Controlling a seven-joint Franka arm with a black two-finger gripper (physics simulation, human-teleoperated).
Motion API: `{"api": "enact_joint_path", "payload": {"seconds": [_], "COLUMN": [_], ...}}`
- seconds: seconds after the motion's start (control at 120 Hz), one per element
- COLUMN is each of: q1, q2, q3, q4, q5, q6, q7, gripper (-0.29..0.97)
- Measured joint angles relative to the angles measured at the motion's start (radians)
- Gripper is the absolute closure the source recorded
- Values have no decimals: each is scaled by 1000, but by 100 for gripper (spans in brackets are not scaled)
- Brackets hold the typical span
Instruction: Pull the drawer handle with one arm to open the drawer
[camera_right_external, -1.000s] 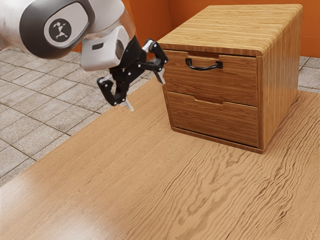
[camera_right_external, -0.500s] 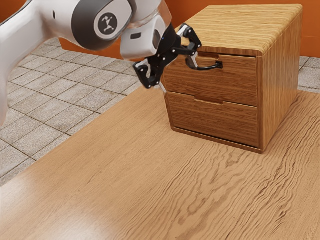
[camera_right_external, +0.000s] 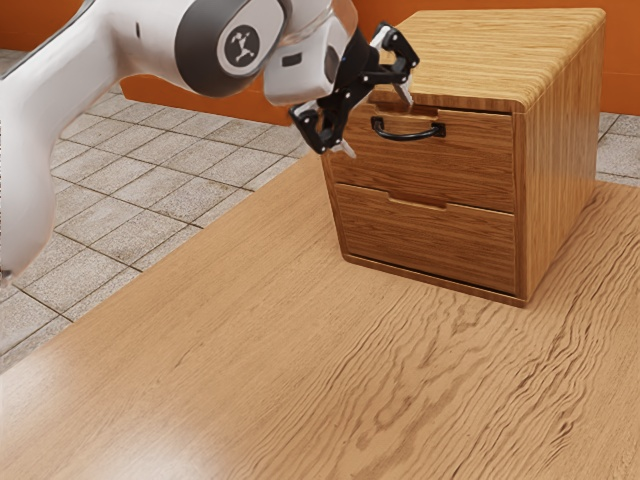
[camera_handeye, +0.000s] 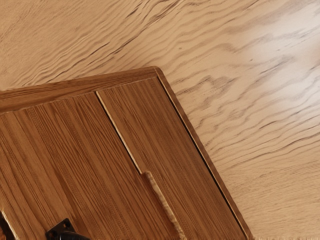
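The hand (camera_right_external: 375, 124) has risen nearer the handle (camera_right_external: 410, 135), wide open, empty.

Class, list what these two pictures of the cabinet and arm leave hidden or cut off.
Exterior view: the arm, its base cut off by the left edge.
Exterior view: the top drawer, its inside hidden by its front.
Wrist view: most of the handle, cut off by the lower edge.

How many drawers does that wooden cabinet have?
2: the upper wooden drawer, carrying the black curved handle, and the lower wooden drawer directly beneath it.
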Motion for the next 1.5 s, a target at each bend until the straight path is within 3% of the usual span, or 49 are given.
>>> {"api": "enact_joint_path", "payload": {"seconds": [0.617,1.5], "q1": [-12,43], "q2": [75,118], "q3": [-9,7], "q4": [36,-11], "q5": [-1,0], "q6": [73,160], "q7": [17,22], "gripper": [0,0]}}
